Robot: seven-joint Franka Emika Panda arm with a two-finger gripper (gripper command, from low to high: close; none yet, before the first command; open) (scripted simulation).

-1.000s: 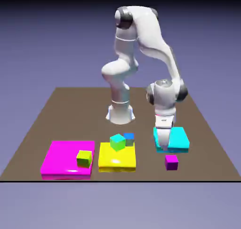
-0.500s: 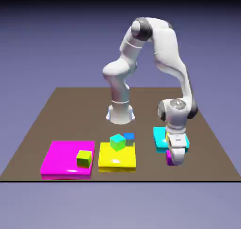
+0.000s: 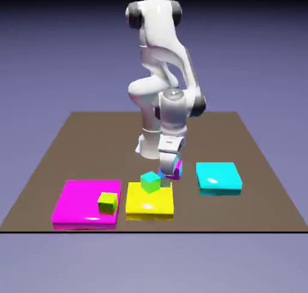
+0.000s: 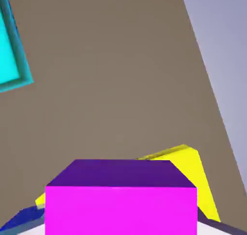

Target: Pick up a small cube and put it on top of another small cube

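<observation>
We see the purple cube (image 4: pixel 120 200) clamped between the fingers (image 3: pixel 169 169), lifted clear of the desk (image 3: pixel 72 147) and hanging just above the back corner of the yellow slab (image 3: pixel 150 203). In the hand view it fills the lower middle, its top face dark violet and its near face bright magenta, hiding the fingertips. Below it in that view a sliver of the blue cube (image 4: pixel 19 218) peeks out at the lower left, with the yellow slab behind. In the exterior view the blue cube is hidden by the hand, so we cannot tell whether the two cubes touch. The teal cube (image 3: pixel 150 181) sits on the yellow slab, just to the exterior view's left of the fingers. The arm (image 3: pixel 165 63) stands folded high, its forearm dropping steeply and the hand pointing down. The cyan slab (image 3: pixel 218 177) lies to the exterior view's right, apart from the hand. The magenta slab (image 3: pixel 81 201) carries the yellow-green cube (image 3: pixel 107 202) at the exterior view's left.
</observation>
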